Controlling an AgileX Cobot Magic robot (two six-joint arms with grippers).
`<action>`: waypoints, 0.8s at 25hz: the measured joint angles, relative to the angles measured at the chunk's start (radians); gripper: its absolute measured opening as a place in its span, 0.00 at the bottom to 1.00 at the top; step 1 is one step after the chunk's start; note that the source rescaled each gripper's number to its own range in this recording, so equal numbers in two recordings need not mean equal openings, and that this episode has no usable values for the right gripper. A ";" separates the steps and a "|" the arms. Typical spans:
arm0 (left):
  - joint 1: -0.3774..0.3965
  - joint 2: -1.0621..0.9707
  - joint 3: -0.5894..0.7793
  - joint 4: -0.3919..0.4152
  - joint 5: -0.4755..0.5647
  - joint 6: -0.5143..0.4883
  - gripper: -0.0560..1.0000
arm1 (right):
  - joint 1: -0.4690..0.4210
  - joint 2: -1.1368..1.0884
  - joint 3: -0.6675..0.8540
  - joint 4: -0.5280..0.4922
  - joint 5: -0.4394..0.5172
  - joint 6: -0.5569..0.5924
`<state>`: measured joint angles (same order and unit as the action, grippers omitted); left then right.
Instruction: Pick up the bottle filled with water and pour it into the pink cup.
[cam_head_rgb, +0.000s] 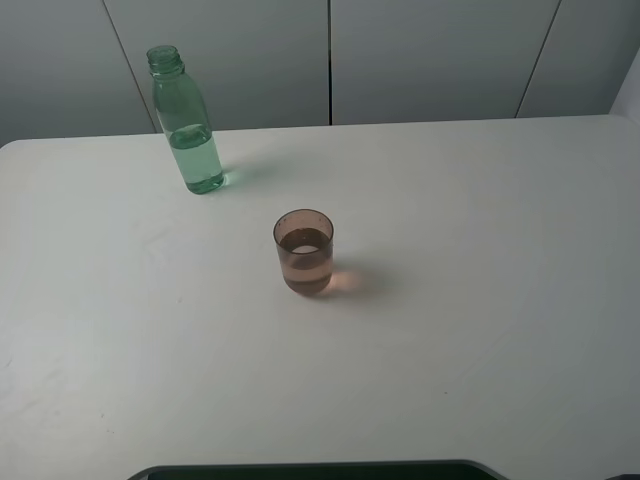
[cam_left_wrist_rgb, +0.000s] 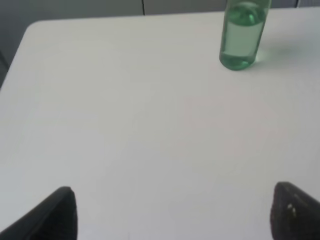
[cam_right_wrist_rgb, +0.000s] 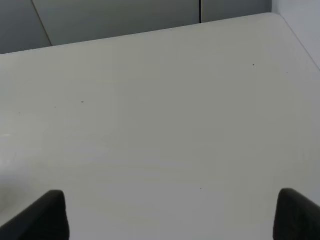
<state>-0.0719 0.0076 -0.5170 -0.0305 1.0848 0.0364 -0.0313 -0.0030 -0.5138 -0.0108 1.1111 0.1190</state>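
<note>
The green-tinted bottle (cam_head_rgb: 186, 121) stands upright and uncapped at the table's back left, holding water in its lower part. It also shows in the left wrist view (cam_left_wrist_rgb: 242, 34), far ahead of the fingers. The pink cup (cam_head_rgb: 304, 251) stands upright near the table's middle and holds some liquid. My left gripper (cam_left_wrist_rgb: 172, 212) is open and empty, its black fingertips (cam_left_wrist_rgb: 57, 215) wide apart over bare table. My right gripper (cam_right_wrist_rgb: 172, 215) is open and empty over bare table, with neither bottle nor cup in its view. Neither gripper shows in the exterior view.
The white table (cam_head_rgb: 480, 300) carries only the bottle and cup. Grey wall panels (cam_head_rgb: 330, 60) run behind its back edge. A dark rounded edge (cam_head_rgb: 320, 470) sits at the front of the exterior view.
</note>
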 joint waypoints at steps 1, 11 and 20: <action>0.000 -0.004 0.000 0.002 0.000 0.000 1.00 | 0.000 0.000 0.000 0.000 0.000 0.000; 0.000 -0.008 0.002 0.006 0.000 -0.007 1.00 | 0.000 0.000 0.000 0.000 0.000 0.000; 0.000 -0.008 0.002 0.006 0.000 -0.007 1.00 | 0.000 0.000 0.000 0.000 0.000 0.000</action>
<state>-0.0719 0.0000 -0.5155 -0.0246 1.0848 0.0298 -0.0313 -0.0030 -0.5138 -0.0108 1.1111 0.1190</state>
